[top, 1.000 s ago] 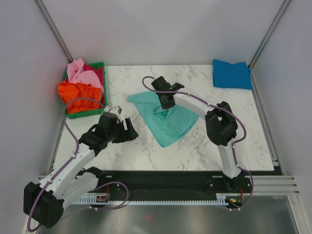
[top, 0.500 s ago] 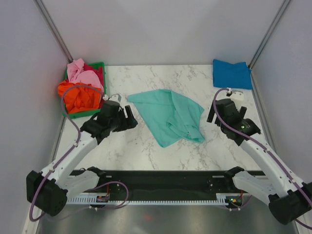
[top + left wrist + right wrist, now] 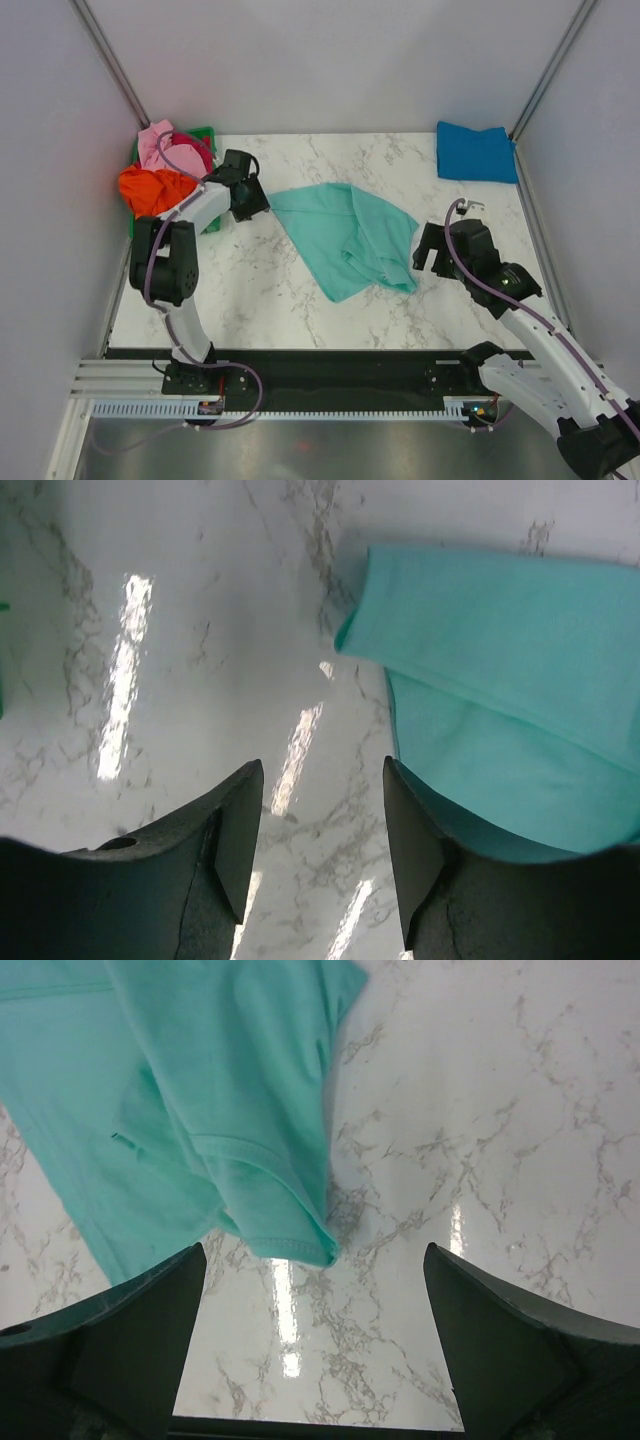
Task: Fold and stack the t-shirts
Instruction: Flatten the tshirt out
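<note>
Blue t-shirt (image 3: 476, 152) sits folded at the far right corner, so that one looks done. Mint-teal t-shirt (image 3: 345, 235) lies rumpled in the middle of the marble table (image 3: 290, 310), not yet folded. Orange, pink, red shirts (image 3: 160, 180) are heaped in the green crate (image 3: 207, 133). Left gripper (image 3: 247, 198) is partly spread and empty beside the teal shirt's left corner. Right gripper (image 3: 428, 255) is wide and empty by its right hem. Most of the job is left.
</note>
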